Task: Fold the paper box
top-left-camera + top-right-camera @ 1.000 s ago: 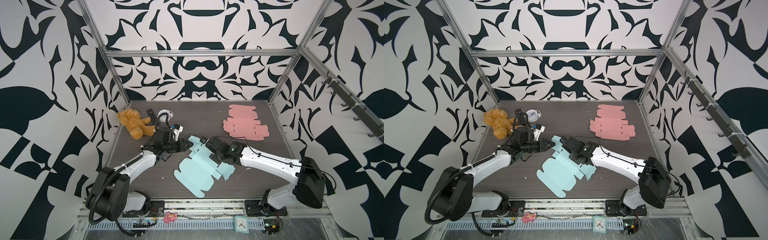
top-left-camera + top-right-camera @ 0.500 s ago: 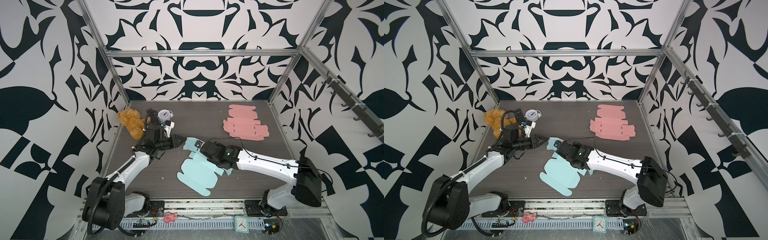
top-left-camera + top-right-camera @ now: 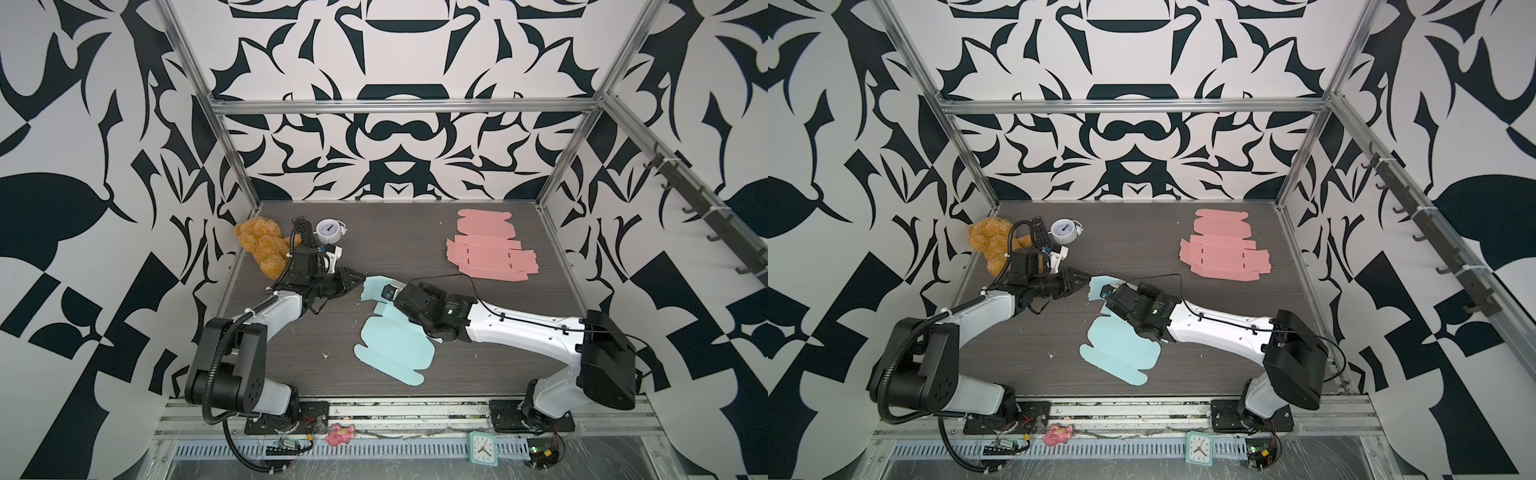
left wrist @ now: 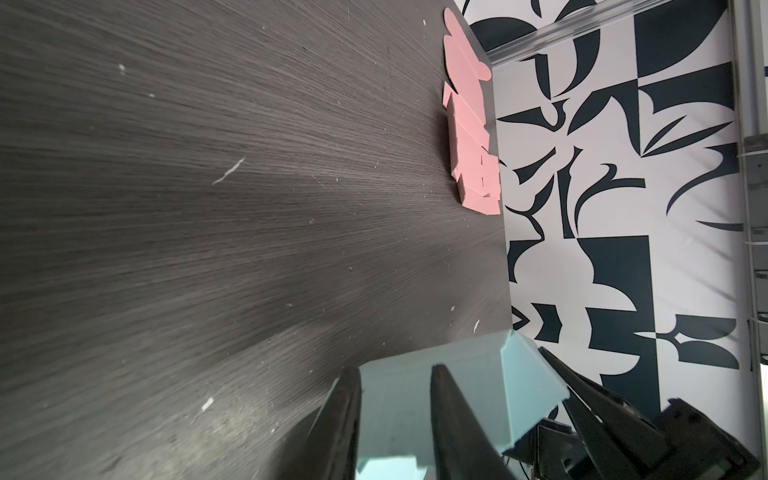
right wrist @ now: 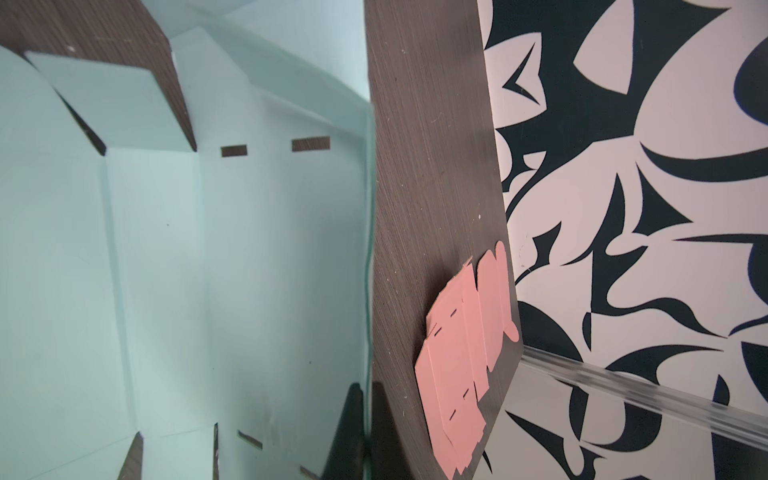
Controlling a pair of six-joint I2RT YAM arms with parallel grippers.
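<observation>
As the light-blue die-cut cardboard box blank (image 3: 395, 351) is not yet formed into a box, the task is judged to be at an early stage. The blank is found near the middle of the dark wood-grain table (image 3: 415, 249), and its long axis is laid obliquely, from the near middle toward the far left. The near part lies flat, while the far part is raised from the table.

The right end effector (image 5: 361, 424) is closed on one edge of this raised part; in the right wrist view the thin edge is seen to run directly into the fingers. The left end effector (image 3: 357, 279) is pointed to the right, and the small end flap (image 3: 371, 286) of the blank is met just at its tips, so the flap lies to the right of it. In the left wrist view its fingers (image 4: 347, 415) are seen partly apart, with blue card across the gap; no pinch is shown.

Both arms are at the far end, but the left one is nearer to the flap. It is judged that the flap is to be worked from the left side while the panel is held by the right. The flat pink cardboard blank (image 3: 490, 253) at the far right is well apart from both.
</observation>
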